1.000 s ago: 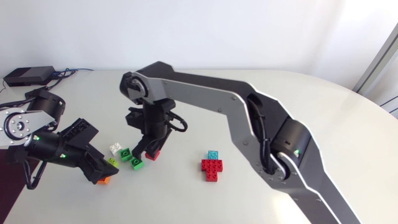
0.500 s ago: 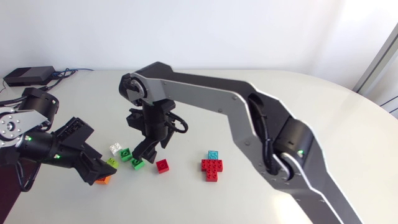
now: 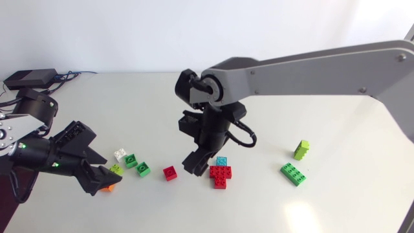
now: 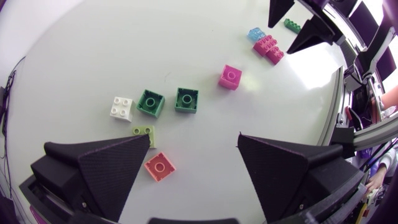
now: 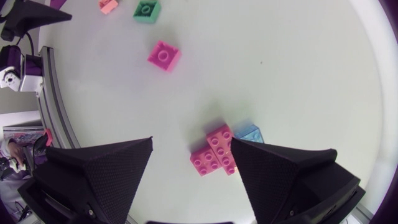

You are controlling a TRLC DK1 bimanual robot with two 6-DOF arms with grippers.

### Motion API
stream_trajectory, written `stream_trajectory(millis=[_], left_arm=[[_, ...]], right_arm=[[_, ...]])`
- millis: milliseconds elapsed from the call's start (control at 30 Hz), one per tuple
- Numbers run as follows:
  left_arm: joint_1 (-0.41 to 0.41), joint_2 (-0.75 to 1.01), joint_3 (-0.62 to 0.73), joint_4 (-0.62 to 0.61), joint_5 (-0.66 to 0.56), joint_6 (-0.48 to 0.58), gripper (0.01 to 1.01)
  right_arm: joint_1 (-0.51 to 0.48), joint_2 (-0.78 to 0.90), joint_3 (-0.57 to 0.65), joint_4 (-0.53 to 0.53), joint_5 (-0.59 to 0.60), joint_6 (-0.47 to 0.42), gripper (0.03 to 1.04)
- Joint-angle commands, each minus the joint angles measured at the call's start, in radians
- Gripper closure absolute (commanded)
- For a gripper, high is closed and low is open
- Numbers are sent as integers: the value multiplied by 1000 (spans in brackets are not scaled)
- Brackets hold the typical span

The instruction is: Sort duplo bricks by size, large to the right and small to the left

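Small bricks lie at the left: white [image 3: 119,155], two green [image 3: 131,160] [image 3: 142,169], lime [image 3: 116,168], orange [image 3: 108,187] and red [image 3: 170,172]. My left gripper [image 3: 97,178] hangs open over the orange brick [image 4: 160,166], which lies on the table between its spread fingers. My right gripper [image 3: 196,165] stands open and empty just left of the large red brick cluster [image 3: 220,175] and the light blue brick [image 3: 222,160]. In the right wrist view the gripper [image 5: 191,142] is above the red cluster [image 5: 214,152], with the small red brick [image 5: 164,55] ahead of it.
At the right lie a lime brick [image 3: 301,149] and a large green brick [image 3: 293,173]. A black box [image 3: 29,78] with cables sits at the table's far left corner.
My right gripper opened and let go of the small red brick, which now lies on the table. The arm then swung right to the red cluster. My left gripper shifted slightly.
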Motion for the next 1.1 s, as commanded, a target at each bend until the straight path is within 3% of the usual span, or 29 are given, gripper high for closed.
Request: stream_trajectory(millis=[0,133,400,1067], left_arm=[[-9,-19,-29,-19,14,-1,44],[-7,-30,-31,-25,14,1,44],[-4,-39,-35,-36,14,4,44],[-4,-39,-29,-41,14,9,44]], right_arm=[[17,9,-62,13,-14,44,152],[29,19,-102,62,-46,59,152],[47,127,12,51,-86,59,152],[-26,174,-10,74,-119,47,152]])
